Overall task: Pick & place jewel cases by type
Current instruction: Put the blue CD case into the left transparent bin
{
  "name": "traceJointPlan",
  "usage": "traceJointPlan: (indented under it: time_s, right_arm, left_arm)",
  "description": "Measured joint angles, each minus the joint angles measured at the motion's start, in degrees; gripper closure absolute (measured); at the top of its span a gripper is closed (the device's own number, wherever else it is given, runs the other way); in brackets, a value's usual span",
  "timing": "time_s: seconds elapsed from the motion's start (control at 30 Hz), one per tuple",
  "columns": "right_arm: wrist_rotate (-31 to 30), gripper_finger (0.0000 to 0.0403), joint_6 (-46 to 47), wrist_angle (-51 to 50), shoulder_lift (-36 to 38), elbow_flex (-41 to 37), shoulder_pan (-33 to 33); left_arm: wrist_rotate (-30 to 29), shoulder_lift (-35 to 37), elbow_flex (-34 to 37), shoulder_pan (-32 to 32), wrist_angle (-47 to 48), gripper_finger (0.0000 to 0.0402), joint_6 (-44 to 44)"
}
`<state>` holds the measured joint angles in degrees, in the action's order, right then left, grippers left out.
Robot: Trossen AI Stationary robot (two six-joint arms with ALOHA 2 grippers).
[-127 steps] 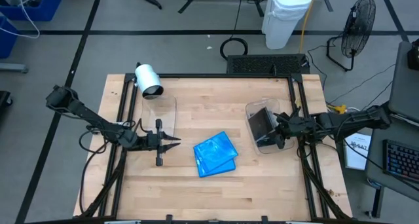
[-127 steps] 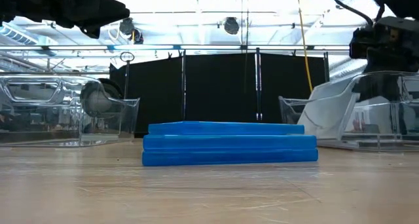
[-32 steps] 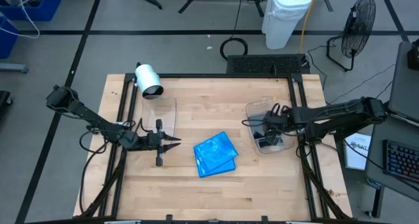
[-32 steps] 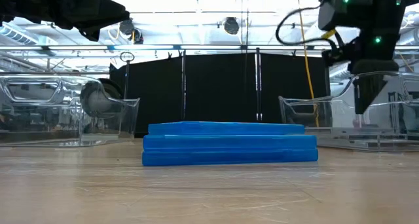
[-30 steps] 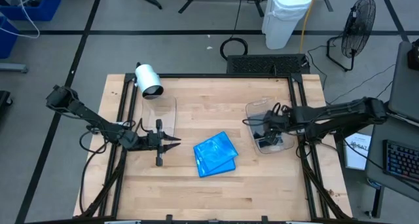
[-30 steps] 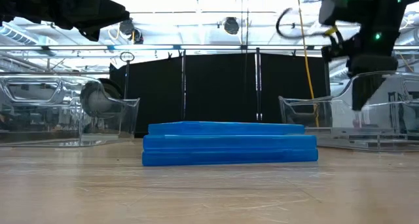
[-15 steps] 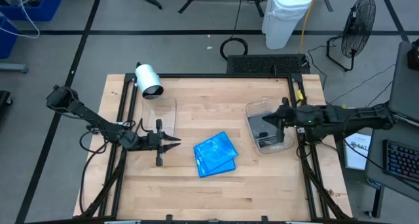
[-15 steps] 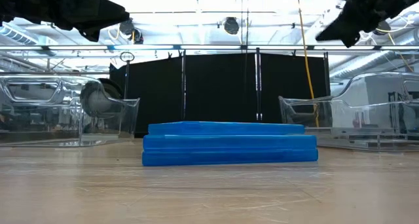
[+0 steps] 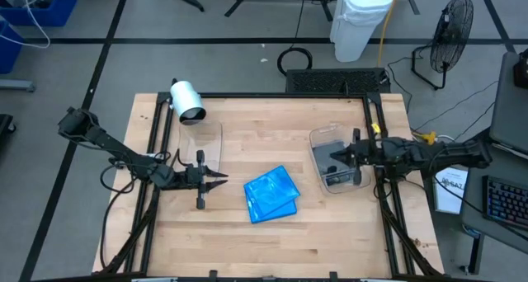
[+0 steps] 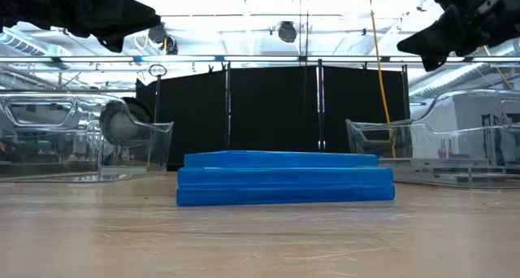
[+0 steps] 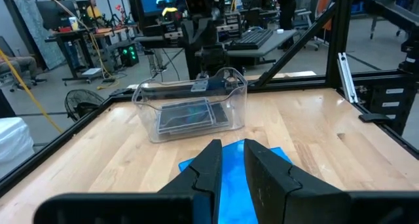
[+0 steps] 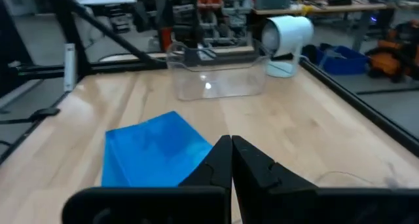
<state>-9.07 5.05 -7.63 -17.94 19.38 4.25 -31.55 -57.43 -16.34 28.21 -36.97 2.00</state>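
Observation:
A stack of bright blue jewel cases [image 9: 271, 194] [image 10: 284, 179] lies flat on the wooden table near its middle. A dark jewel case [image 9: 334, 165] [image 11: 186, 114] lies flat on the floor of the clear tub [image 9: 318, 138] at the right. My right gripper [image 9: 332, 156] [image 12: 230, 152] hangs shut and level above that tub, pointing toward the table's left edge and touching nothing. My left gripper [image 9: 224, 180] [image 11: 232, 164] waits level, left of the blue stack. Its fingers stand a narrow gap apart with nothing between them.
A second clear tub [image 9: 205, 138] [image 12: 219, 76] stands at the far left with nothing showing in it. A white cylindrical camera [image 9: 187, 101] is beside it. Black frame rails [image 9: 375, 125] run along the table's edges. Bare wood lies near the front edge.
My right gripper has risen out of the right tub, tipped from pointing down to level and drawn back toward the table's right edge, and has closed. The dark case stays lying in the tub.

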Motion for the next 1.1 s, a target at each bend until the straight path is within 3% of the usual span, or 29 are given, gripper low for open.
traceJointPlan:
  time_s: [0.63, 1.1]
  right_arm:
    - [6.5, 0.0403, -4.26, 6.66, 17.42, -11.11, 0.0]
    - [13.7, 0.0403, -3.84, 10.85, 17.85, -16.0, -0.04]
  left_arm:
    - [0.0, 0.0, 0.0, 0.0, 2.49, 0.033, -2.19]
    - [0.02, 0.0, 0.0, 0.0, 2.53, 0.033, -2.34]
